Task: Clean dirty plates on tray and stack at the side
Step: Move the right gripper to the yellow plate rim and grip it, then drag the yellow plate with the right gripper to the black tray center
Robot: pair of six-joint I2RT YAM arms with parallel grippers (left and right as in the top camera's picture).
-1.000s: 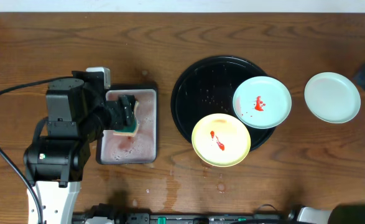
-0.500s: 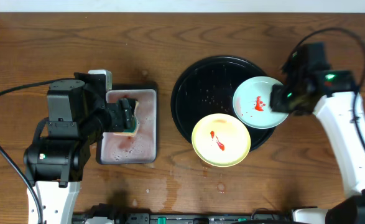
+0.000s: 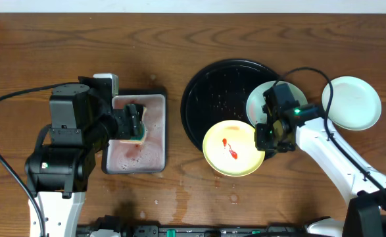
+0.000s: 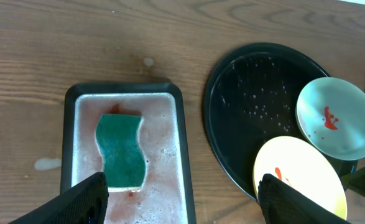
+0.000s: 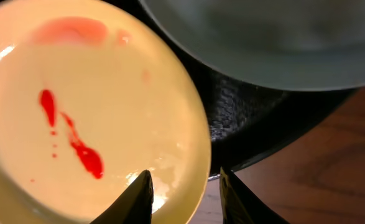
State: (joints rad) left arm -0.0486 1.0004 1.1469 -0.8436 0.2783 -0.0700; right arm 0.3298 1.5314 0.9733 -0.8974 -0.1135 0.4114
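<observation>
Right claw (image 5: 185,194) has swung over, spread astride yellow plate (image 5: 76,124) rim; left claw (image 4: 182,199) spread.

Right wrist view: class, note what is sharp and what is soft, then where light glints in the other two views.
Right wrist view: the sauce streak on the yellow plate is crisp; the mint-green plate above it looks soft and dim. Overhead view: even light, pale glints speckling the black tray. Left wrist view: the same speckles, plus a sheen along the tray's rim.
</observation>
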